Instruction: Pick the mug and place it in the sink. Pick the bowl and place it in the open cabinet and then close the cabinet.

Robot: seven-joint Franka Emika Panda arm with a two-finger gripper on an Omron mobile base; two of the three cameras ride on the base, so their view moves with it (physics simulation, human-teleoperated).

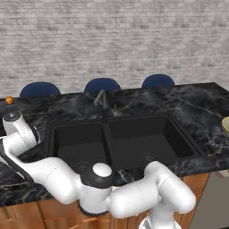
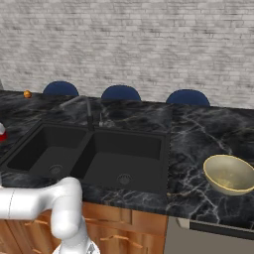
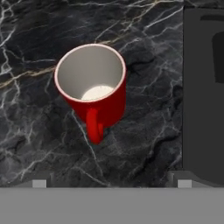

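Below my pincer [image 3: 111, 183] — jaws spread wide, gripping nothing — the mug [image 3: 94, 89] stands upright on the black marble table [image 3: 39, 144], handle toward me, just left of the sink [image 2: 89, 154]. Bowl [image 2: 229, 173] sits on the table right of the sink.

counter [image 2: 198, 129]: black marble, sink [image 2: 89, 156] set in it
mug [image 3: 94, 89]: upright, left of sink
bowl [image 2: 229, 173]: right of sink
orange ball [image 2: 27, 94]: far-left behind sink

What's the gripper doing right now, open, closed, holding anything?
Gripper: jaws open wide and empty, hovering above the upright red cylindrical mug with the white inside, which stands on the black marble counter.
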